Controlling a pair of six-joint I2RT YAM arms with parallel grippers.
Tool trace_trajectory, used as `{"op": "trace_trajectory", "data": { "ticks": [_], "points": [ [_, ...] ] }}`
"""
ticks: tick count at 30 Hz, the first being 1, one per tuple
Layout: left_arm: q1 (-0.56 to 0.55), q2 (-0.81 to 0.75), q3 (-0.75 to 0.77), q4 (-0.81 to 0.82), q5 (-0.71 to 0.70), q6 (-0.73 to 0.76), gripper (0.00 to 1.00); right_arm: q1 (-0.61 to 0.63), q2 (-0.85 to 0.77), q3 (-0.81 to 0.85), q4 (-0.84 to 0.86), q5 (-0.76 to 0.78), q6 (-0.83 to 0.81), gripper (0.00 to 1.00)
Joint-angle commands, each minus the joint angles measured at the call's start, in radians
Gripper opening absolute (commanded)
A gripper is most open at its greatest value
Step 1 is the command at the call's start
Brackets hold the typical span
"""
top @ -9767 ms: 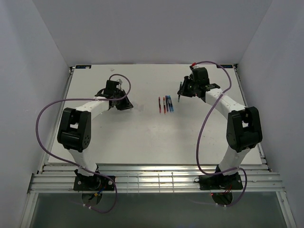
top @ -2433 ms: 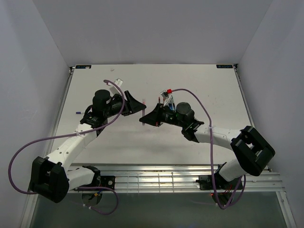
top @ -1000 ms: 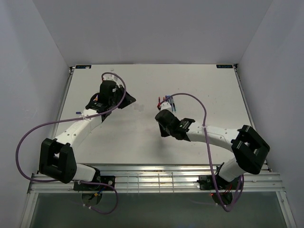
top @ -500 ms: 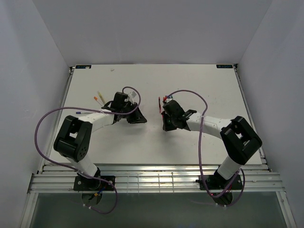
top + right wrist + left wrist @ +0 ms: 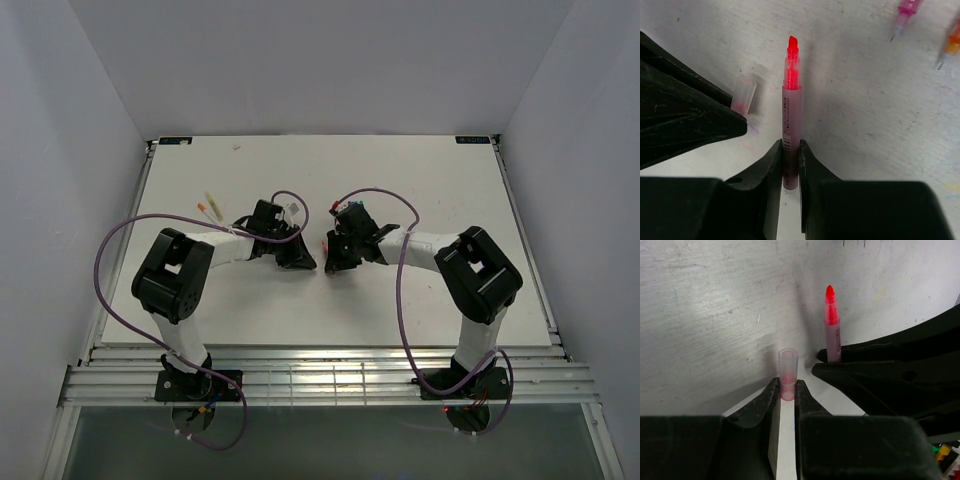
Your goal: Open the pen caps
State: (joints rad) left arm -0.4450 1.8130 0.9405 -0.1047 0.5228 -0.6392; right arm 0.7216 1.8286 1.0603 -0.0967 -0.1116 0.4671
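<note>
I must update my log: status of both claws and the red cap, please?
Left claw shut on red cap. Right claw shut on red pen. Cap off, tip bare. Nothing blocking.

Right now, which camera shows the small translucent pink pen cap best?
The left wrist view: the pink pen cap sits centred, pinched by the left gripper. The right wrist view shows it partly hidden; in the top view it is too small.

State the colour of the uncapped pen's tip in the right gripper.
Bright red; the pen in the right gripper shows best in the right wrist view.
</note>
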Motion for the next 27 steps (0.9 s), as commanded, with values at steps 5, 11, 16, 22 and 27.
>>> {"op": "trace_trajectory", "data": {
  "ticks": [5,11,16,22,27],
  "points": [
    [-0.008,-0.007,0.021,-0.001,-0.027,0.009,0.08,-0.004,0.029,0.044,0.068,-0.08,0.034,0.26],
    [-0.011,0.002,0.017,0.003,-0.035,-0.002,0.18,-0.002,0.032,0.03,0.078,-0.097,0.047,0.36],
    [-0.011,0.02,0.027,-0.001,-0.04,-0.004,0.27,-0.004,0.023,0.015,0.081,-0.092,0.042,0.39],
    [-0.011,0.028,0.018,-0.003,-0.044,-0.004,0.35,-0.004,0.0,-0.009,0.084,-0.079,0.041,0.4],
    [-0.011,0.014,-0.002,-0.001,-0.05,-0.004,0.4,-0.004,-0.028,-0.028,0.098,-0.062,0.035,0.4]
  ]
}}
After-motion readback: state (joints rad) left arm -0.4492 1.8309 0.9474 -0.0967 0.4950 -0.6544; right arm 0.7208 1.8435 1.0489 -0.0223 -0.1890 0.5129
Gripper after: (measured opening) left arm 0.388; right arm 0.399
